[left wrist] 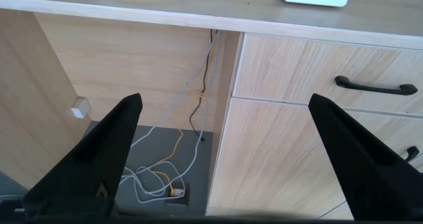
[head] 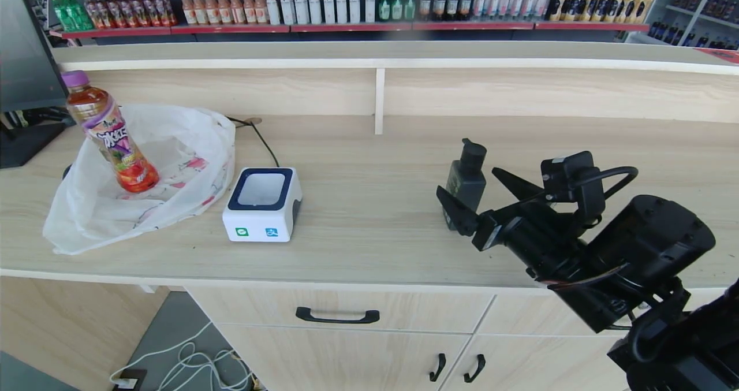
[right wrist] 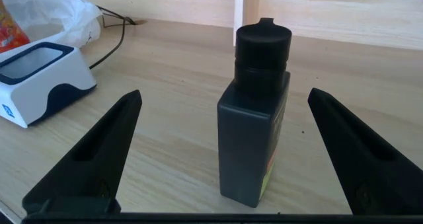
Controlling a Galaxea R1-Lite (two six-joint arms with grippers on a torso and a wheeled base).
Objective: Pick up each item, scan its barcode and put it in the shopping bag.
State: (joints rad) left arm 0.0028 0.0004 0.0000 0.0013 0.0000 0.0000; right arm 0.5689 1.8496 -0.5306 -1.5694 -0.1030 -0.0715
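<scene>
A dark grey bottle (head: 466, 182) with a black cap stands upright on the wooden counter (head: 369, 166), at its right side. My right gripper (head: 484, 193) is open, one finger on each side of that bottle (right wrist: 254, 145), not touching it. A white barcode scanner (head: 263, 204) with a dark-rimmed window sits near the counter's middle; its corner (right wrist: 36, 78) appears in the right wrist view. A white plastic shopping bag (head: 173, 148) lies at the left with a tea bottle (head: 109, 134) leaning upright in it. My left gripper (left wrist: 221, 154) hangs open below the counter edge, in front of the cabinet (left wrist: 297, 125).
A black cable (head: 262, 140) runs from the scanner to the counter's back wall. A raised ledge (head: 381, 56) borders the far side, with a white divider (head: 379, 99) in the middle. A dark monitor base (head: 23, 142) stands at far left. Shelves of drinks (head: 346, 4) line the background.
</scene>
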